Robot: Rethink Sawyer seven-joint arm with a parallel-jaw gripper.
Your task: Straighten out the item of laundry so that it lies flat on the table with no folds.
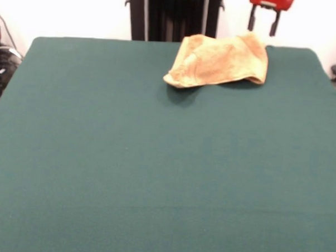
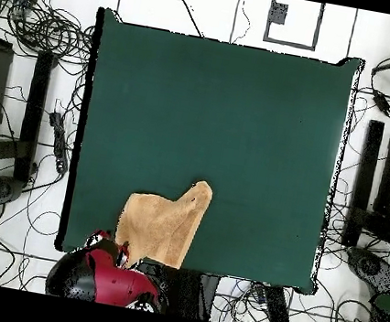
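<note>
The yellow-orange towel (image 1: 221, 61) lies rumpled at the far edge of the green table (image 1: 155, 159), close to the robot's pedestal, with its left part folded over on itself. In the overhead view the towel (image 2: 161, 227) sits at the table's (image 2: 214, 125) bottom edge, and one corner sticks out toward the upper right. My gripper (image 1: 263, 31) hangs open and empty just above and behind the towel's far right corner. In the overhead view the gripper (image 2: 107, 248) shows at the towel's lower left.
The black pedestal (image 1: 173, 14) stands behind the table's far edge. Cables (image 2: 36, 29) and black stands (image 2: 363, 179) lie on the floor around the table. More cables (image 1: 0, 63) show at the left edge of the front view.
</note>
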